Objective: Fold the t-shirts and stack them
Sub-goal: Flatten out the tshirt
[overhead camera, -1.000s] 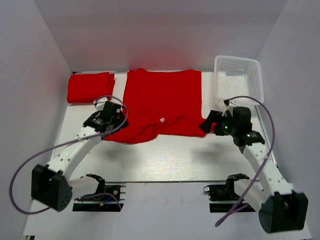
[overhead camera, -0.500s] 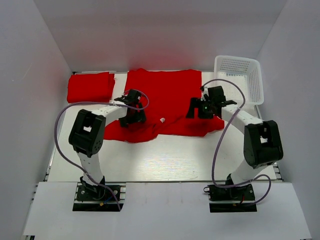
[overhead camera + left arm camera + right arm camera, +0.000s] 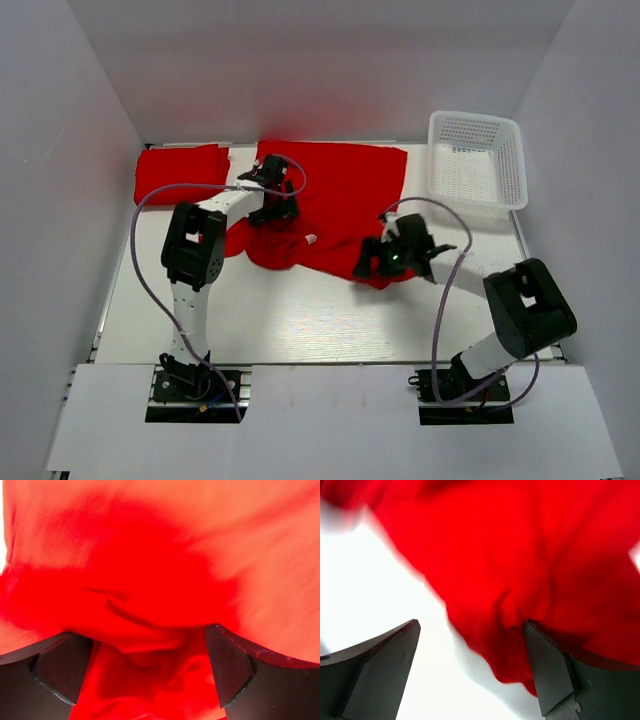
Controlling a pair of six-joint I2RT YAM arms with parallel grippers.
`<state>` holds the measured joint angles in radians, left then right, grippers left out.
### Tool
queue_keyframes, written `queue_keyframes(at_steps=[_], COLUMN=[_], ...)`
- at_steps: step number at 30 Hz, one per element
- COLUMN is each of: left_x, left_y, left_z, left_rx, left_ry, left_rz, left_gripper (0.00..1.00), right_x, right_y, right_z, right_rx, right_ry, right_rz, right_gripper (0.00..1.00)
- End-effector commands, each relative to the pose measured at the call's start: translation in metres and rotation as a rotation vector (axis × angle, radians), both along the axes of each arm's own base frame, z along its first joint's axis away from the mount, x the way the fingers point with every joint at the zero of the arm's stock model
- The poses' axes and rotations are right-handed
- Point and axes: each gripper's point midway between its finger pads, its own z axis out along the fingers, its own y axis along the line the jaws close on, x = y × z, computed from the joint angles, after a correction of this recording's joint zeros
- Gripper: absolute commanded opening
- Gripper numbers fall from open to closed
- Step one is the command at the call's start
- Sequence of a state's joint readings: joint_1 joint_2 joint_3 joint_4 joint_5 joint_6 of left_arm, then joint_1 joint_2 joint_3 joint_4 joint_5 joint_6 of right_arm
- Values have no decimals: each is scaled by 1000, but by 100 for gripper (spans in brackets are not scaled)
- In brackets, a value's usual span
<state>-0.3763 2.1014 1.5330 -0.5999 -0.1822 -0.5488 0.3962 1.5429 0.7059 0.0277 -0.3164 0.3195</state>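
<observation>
White counter [image 3: 330,320] carries it all. Biggest item on it: open t-shirt [image 3: 345,185], red, lying under left gripper [image 3: 276,206] and right gripper [image 3: 375,262] and running away from them toward the far wall. Its far half is flat and its near edge is rucked into lumps around each gripper.

Next, folded t-shirt [image 3: 180,175], also red, just outboard of the left gripper, with a strip of bare counter between it and the open one. Then mesh basket [image 3: 476,165], white, well apart beyond the right gripper on its outer side.

The left gripper is down on the shirt's left side. Its wrist view shows fingers [image 3: 60,670] standing apart with a wad of cloth filling the gap, and we see no pinch. The right gripper sits at the near right lump, fingers [image 3: 380,665] apart too, bare counter showing in the gap and cloth bunched against the right one. Both wrist views are blurred. A small white label [image 3: 311,238] lies on the cloth between the two grippers.

We judge the step as dragging the open shirt with open fingers to turn it on the counter. To fold it well afterwards:
- Close on a single edge layer, not a wad.
- Confirm both pinches before lifting.
- Move both sides together and level so the cloth stays taut.
- Lay it flat onto the far half, then stack it on the folded one.
</observation>
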Motion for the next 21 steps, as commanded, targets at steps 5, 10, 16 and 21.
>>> queue_keyframes(at_steps=[5,10,16,21], left_x=[75,79,95,94], left_y=[-73,-97,-73,-56], left_z=[-3,20,71,120], left_rx=[-150,-218,-77,-9], left_ry=[-130,-187,-309,-353], left_rz=[-315,-425,-399,-357], left_gripper=[100,100,100,100], right_x=[-183,-231,-181,-113], right_y=[106,165,189,163], right_z=[2,33,89,109], right_rx=[110,208,187,-14], right_ry=[209,64,-235,-366], right_rz=[624,993,881,537], right_gripper=[90,90,90,90])
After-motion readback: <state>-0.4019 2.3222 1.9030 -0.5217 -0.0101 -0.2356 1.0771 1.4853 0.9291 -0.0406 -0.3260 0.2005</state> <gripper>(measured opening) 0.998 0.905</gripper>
